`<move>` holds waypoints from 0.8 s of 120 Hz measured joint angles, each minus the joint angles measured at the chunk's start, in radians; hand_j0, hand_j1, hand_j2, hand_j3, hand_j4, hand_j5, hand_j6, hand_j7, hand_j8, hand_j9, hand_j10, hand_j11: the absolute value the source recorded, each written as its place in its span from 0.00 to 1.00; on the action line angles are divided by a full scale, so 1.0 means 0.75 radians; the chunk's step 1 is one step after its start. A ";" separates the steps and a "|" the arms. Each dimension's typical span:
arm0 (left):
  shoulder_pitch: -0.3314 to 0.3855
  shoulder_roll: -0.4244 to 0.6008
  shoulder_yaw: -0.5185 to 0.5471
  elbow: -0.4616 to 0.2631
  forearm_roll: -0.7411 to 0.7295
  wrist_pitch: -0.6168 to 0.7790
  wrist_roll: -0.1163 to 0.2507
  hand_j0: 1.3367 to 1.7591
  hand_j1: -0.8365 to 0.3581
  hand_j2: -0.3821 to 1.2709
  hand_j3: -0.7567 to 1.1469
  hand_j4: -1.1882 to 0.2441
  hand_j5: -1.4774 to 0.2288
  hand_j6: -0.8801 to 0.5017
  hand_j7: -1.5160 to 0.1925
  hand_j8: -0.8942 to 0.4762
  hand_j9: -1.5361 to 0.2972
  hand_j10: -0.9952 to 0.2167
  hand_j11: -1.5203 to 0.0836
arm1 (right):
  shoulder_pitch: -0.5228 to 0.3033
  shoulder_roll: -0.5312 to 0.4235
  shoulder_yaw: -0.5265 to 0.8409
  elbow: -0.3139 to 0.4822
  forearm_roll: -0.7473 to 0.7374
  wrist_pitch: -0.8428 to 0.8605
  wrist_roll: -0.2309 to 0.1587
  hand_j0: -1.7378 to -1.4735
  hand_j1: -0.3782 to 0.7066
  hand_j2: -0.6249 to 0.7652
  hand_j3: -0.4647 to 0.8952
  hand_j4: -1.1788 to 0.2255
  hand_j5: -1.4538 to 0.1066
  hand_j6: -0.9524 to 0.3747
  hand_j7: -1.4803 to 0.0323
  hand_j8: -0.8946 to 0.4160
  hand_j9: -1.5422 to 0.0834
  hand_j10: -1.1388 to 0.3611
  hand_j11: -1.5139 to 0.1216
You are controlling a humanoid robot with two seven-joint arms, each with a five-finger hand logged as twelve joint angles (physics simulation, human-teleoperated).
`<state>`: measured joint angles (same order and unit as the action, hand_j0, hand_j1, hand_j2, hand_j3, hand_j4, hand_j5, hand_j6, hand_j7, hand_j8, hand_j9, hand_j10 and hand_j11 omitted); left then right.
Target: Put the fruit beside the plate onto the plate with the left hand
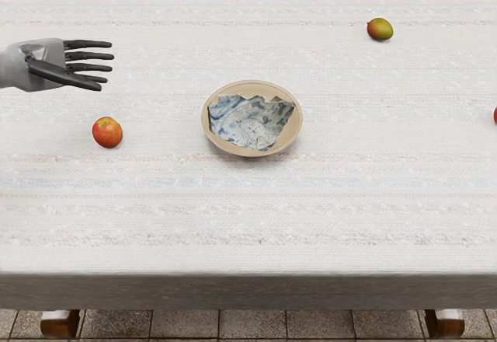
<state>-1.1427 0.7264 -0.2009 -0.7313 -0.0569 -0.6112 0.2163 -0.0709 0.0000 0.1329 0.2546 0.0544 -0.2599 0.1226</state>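
A red-orange apple [107, 132] lies on the white tablecloth, left of the plate. The plate [210, 121] is a tan-rimmed dish with a blue and white pattern, near the table's middle. My left hand [78, 64] comes in from the left edge, above and behind the apple, a good hand's width away from it. Its dark fingers [89, 56] are stretched out flat and point right, holding nothing. The right arm does not show.
A green and red mango [380, 29] lies at the far right of the table. A sliver of another red fruit [495, 115] shows at the right edge. The table's front edge [248, 276] runs across the lower frame.
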 joint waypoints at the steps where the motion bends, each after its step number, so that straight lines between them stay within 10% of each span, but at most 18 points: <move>1: 0.000 -0.001 0.000 0.000 0.000 0.000 0.000 0.76 0.75 0.26 0.40 0.66 0.68 0.46 0.70 0.47 0.66 0.62 0.75 | 0.000 0.000 0.000 0.000 0.000 0.000 0.000 0.30 0.07 0.44 0.34 0.81 0.90 0.69 0.95 0.66 0.92 0.74 0.90; 57: -0.072 0.046 0.000 -0.065 0.093 0.000 0.025 0.76 0.74 0.26 0.40 0.66 0.68 0.46 0.70 0.47 0.66 0.62 0.75 | -0.002 0.000 0.001 0.000 -0.003 0.001 -0.008 0.30 0.07 0.44 0.34 0.81 0.90 0.69 0.95 0.66 0.92 0.74 0.90; 71: -0.137 0.303 0.078 -0.326 0.164 0.000 0.040 0.76 0.74 0.26 0.40 0.66 0.68 0.46 0.70 0.47 0.66 0.62 0.75 | -0.003 0.000 0.001 0.000 -0.003 0.001 -0.008 0.30 0.07 0.44 0.34 0.81 0.90 0.69 0.95 0.66 0.92 0.74 0.90; 96: -0.607 0.352 0.520 -0.664 0.212 0.000 0.046 0.76 0.74 0.26 0.40 0.66 0.68 0.46 0.70 0.47 0.66 0.62 0.75 | -0.002 0.000 0.001 0.000 -0.003 0.001 -0.008 0.30 0.07 0.44 0.34 0.81 0.90 0.69 0.95 0.66 0.92 0.74 0.90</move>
<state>-1.5982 0.9907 0.1890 -1.2290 0.1018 -0.6112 0.2506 -0.0727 0.0000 0.1335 0.2547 0.0522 -0.2593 0.1166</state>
